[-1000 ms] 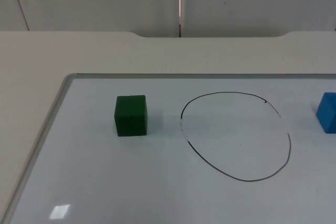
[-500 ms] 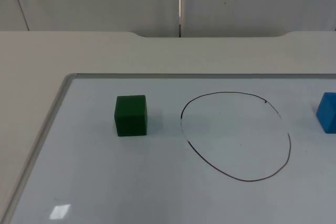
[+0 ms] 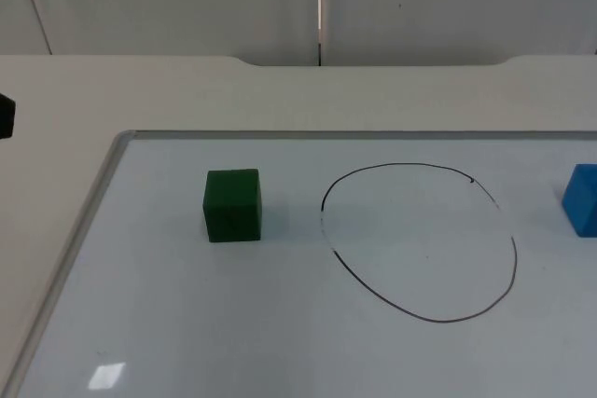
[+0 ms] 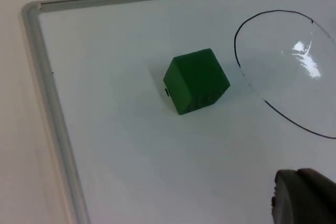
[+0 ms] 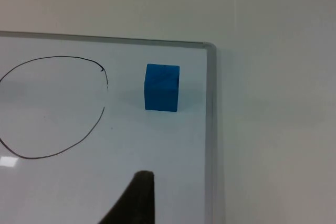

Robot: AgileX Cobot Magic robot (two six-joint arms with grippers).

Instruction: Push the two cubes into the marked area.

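Note:
A green cube (image 3: 232, 205) sits on the whiteboard, left of the hand-drawn marked oval (image 3: 420, 244). A blue cube (image 3: 582, 199) stands right of the oval, at the picture's edge. Both cubes are outside the line. A black part of my left arm (image 3: 5, 116) shows at the left edge, beyond the board. In the left wrist view my left gripper (image 4: 300, 196) is shut and empty, well short of the green cube (image 4: 196, 81). In the right wrist view one fingertip (image 5: 137, 195) of my open right gripper hangs short of the blue cube (image 5: 162, 87).
The whiteboard has a raised grey frame (image 3: 93, 202) along its left and far sides, and a right edge (image 5: 210, 129) close to the blue cube. Beige table surface (image 3: 280, 90) lies beyond the frame, ending at the grey partition wall.
A black part of the left arm has come into the top view at the left edge. Both cubes stay where they were.

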